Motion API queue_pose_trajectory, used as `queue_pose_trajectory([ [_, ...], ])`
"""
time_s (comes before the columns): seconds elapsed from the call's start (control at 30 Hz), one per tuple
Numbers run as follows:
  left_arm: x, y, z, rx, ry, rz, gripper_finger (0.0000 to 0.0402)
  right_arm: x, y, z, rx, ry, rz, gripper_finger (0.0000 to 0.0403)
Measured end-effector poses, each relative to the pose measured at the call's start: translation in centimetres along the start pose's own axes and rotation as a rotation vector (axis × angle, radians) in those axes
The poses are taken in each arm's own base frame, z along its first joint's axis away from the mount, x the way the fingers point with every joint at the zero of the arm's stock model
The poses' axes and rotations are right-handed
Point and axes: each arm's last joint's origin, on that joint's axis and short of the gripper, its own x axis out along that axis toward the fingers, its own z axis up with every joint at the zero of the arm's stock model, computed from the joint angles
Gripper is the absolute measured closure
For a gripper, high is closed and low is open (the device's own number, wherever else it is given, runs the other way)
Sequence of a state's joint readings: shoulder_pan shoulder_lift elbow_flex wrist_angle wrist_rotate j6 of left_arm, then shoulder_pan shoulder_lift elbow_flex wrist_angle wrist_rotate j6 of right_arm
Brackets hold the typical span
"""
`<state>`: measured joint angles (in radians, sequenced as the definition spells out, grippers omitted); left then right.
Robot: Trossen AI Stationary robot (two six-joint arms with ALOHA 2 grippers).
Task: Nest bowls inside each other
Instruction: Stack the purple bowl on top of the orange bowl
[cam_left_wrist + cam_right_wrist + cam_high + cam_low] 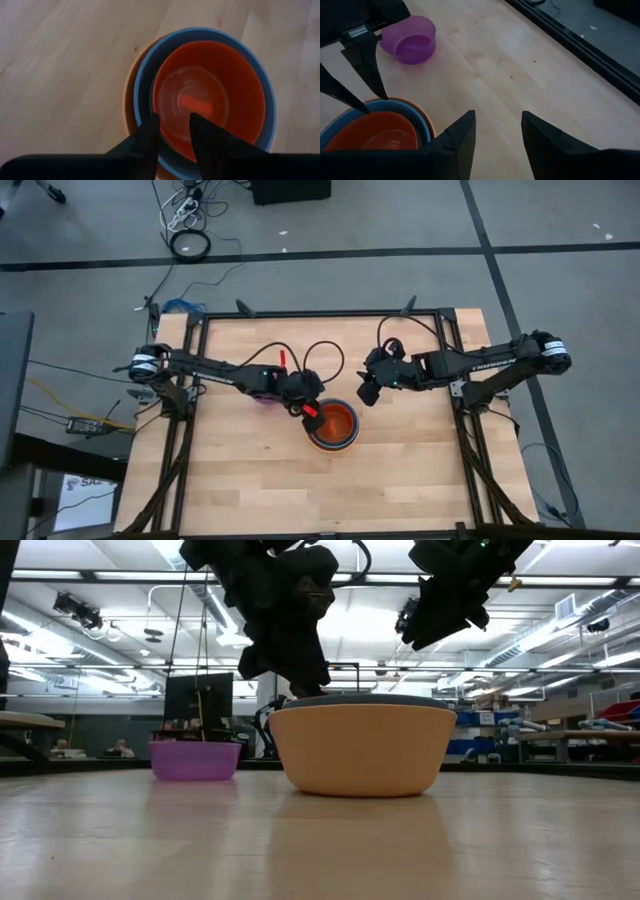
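A stack of bowls stands mid-table: a large orange bowl, a blue bowl inside it, and a red-orange bowl resting inside the blue one. A purple bowl sits alone on the table to the stack's left. My left gripper is open over the stack's left rim, pointing steeply down, one finger above the red-orange bowl's inside and the other above the blue rim. My right gripper hangs open and empty above the table, beyond the stack's far right side. My left gripper's fingers stand on either side of the red-orange bowl's rim, coming from above and the table's left. Whether they touch the rim I cannot tell. The bowl rests in the blue one.
Bare wooden table lies all around the stack. The purple bowl lies partly under my left arm. Black frame rails run along the table's edges.
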<state>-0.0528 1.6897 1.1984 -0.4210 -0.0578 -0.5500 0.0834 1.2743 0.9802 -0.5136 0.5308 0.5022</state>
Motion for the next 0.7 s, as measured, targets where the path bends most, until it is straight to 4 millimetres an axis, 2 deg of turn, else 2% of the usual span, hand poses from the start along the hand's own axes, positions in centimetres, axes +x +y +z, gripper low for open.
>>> queue_pose_trajectory([
  [0.13,-0.9,0.8,-0.6,0.053,0.065,0.076,0.0285,0.0,0.0,-0.1,-0.004,0.007,-0.004,0.0257],
  [0.27,-2.8,2.6,-1.5,0.132,0.147,0.311,0.0285,0.0,-0.1,-0.2,-0.014,0.021,-0.015,0.0257],
  [0.4,-4.4,3.3,-3.0,0.361,0.298,0.398,0.0284,0.0,-0.1,-0.2,-0.015,0.018,-0.02,0.0257],
  [0.53,-4.4,3.7,-5.3,0.603,0.435,0.383,0.0284,0.0,-0.2,-0.2,-0.014,0.011,-0.031,0.0257],
  [0.7,-3.1,4.8,-7.5,0.672,0.503,0.348,0.0284,-0.1,-0.1,-0.2,-0.003,0.009,-0.027,0.0257],
])
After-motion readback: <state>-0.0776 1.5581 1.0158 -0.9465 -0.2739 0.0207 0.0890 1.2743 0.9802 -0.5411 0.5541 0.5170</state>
